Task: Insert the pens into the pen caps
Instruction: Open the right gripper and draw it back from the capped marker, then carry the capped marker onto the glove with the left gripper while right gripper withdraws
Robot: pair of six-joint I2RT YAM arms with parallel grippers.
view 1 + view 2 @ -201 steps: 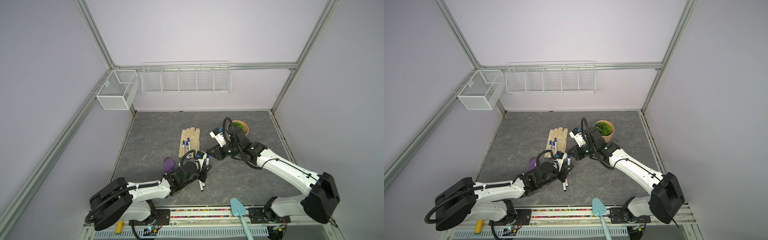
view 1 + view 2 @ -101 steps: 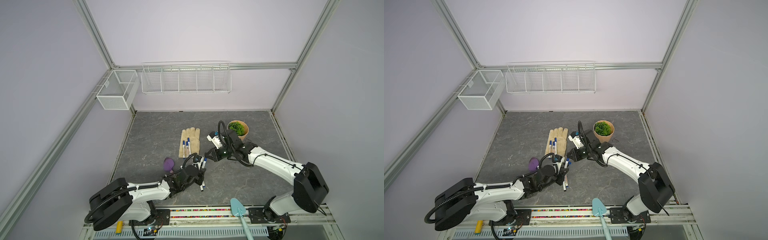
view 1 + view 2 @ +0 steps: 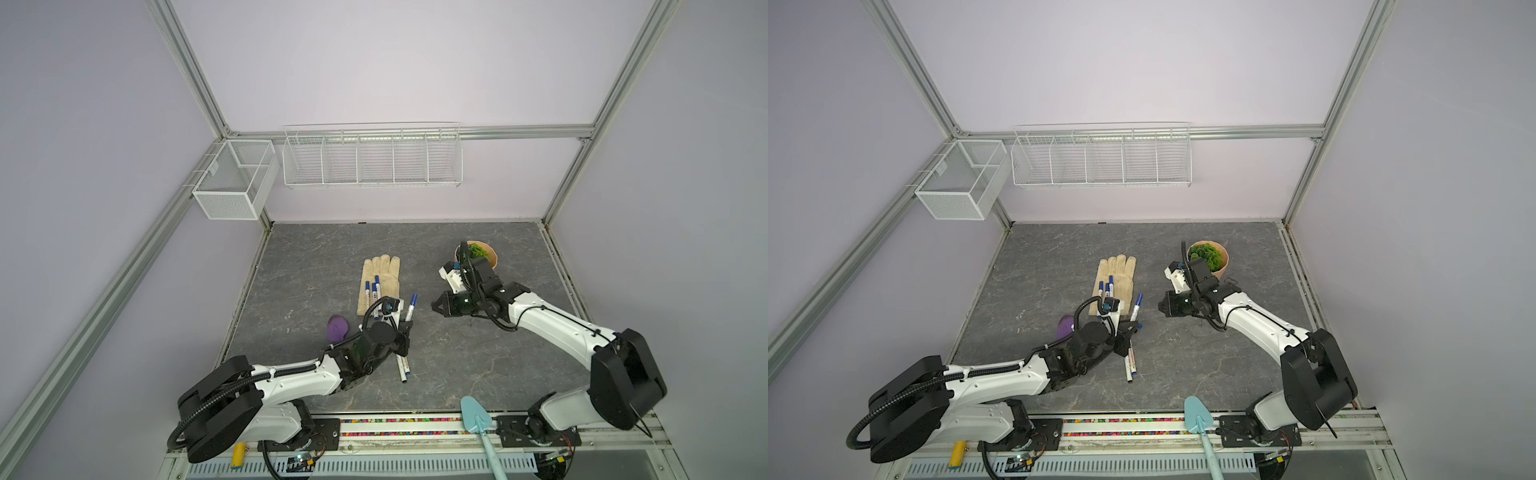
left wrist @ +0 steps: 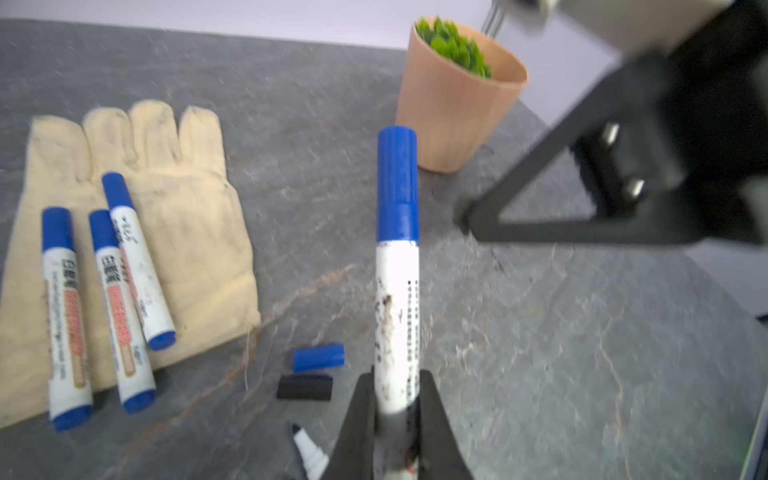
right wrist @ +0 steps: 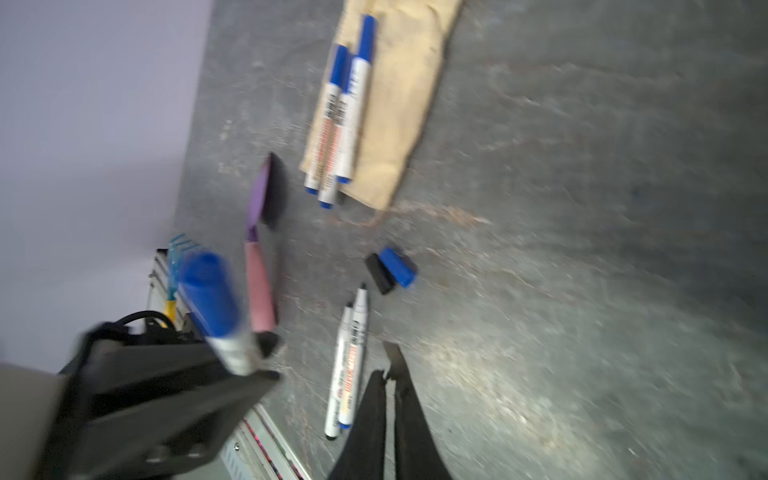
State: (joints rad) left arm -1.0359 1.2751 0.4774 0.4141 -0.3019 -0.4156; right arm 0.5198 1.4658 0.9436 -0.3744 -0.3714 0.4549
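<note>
Three capped pens lie side by side on a tan glove near the middle of the worktop, their blue caps toward 12 o'clock, the back wall. At about 5 o'clock from the glove, the left tool pinches a fourth pen by its lower barrel. The fitted cap on that pen is blue and points toward roughly 12 o'clock. A loose blue cap and a loose black cap lie right beside each other on the worktop, just off the glove's cuff. Two uncapped pens lie side by side at about 6 o'clock from them, tips toward the caps. The right tool hangs at 3 o'clock from the held pen, apart from it. Its fingers are pressed together and, as far as the blurred wrist view shows, hold nothing. A plant pot stands at about 1 o'clock from that tool. A purple trowel lies at 9 o'clock from the left tool.
</note>
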